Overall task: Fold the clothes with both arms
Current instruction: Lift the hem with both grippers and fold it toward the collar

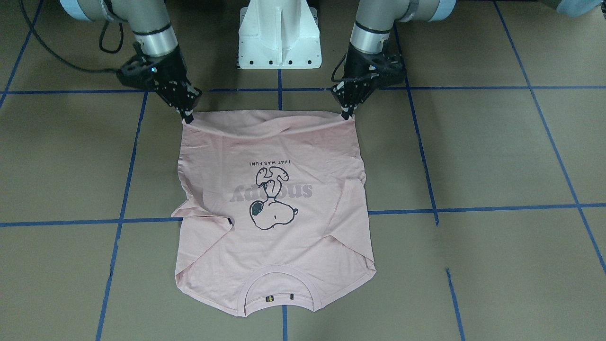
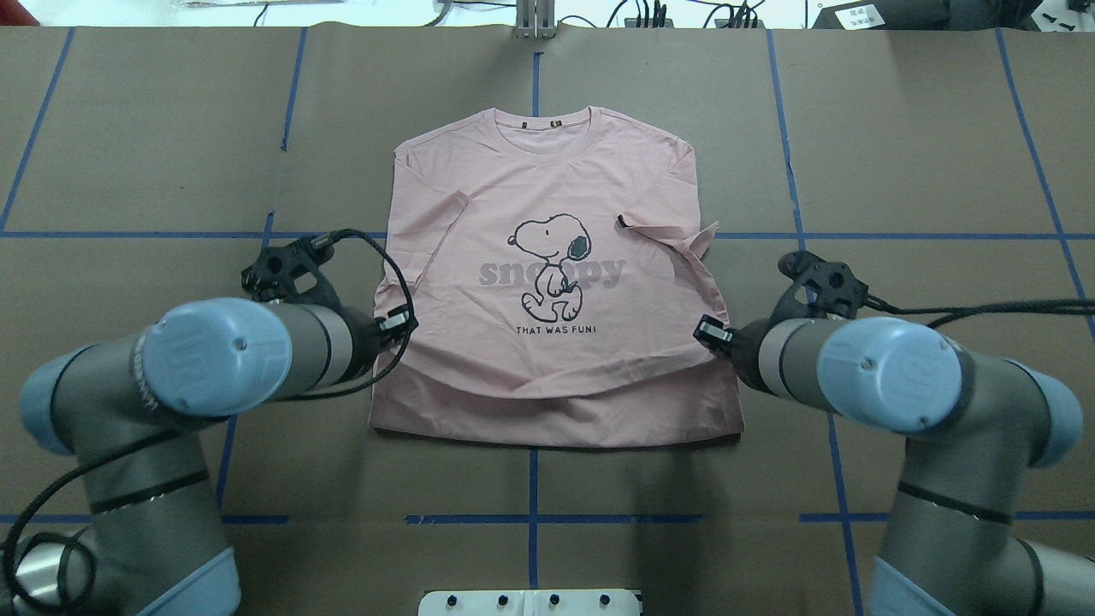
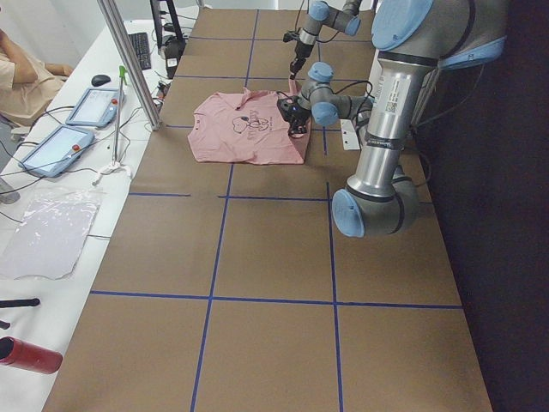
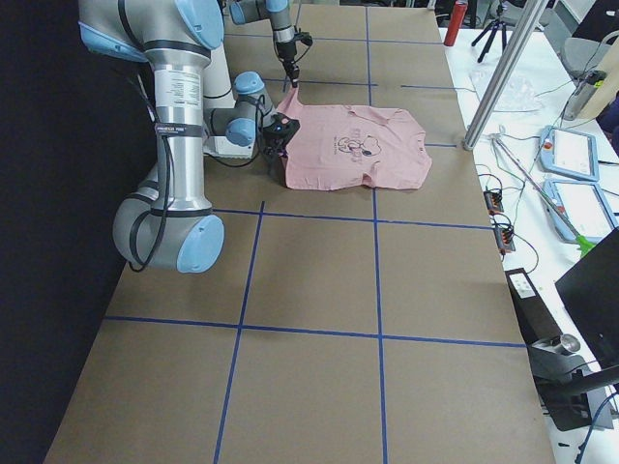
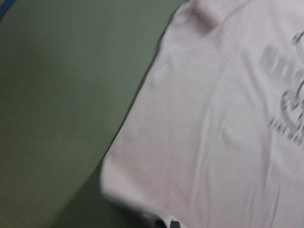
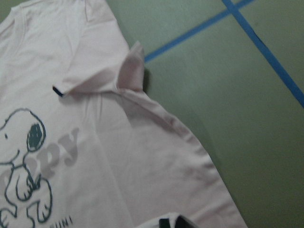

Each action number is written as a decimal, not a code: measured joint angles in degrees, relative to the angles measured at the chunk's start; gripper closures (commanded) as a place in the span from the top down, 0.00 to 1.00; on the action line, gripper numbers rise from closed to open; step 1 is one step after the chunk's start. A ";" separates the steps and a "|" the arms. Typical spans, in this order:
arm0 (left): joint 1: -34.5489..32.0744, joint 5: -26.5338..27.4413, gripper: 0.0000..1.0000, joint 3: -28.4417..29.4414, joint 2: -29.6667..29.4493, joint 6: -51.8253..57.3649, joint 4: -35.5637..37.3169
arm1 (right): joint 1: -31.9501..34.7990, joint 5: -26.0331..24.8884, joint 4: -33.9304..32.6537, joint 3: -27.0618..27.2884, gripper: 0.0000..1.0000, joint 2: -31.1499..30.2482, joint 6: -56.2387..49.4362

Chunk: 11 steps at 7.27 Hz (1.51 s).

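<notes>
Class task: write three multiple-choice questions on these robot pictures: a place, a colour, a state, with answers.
1. Where do the black two-finger left hand and right hand grip the pale pink short-sleeved T-shirt? A collar B hem corners C shoulders
2. What colour are the tape lines on the brown table? A red B blue C yellow
3. How do the sleeves lie? A folded inward B spread outward C hanging off the table
Answers: B, each hand pinches a hem end; B, the grid is blue; A, both lie over the chest.
</notes>
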 measured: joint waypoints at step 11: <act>-15.75 0.08 0.14 35.58 -13.25 11.45 -24.96 | 20.94 10.17 8.79 -46.90 0.17 29.69 -15.59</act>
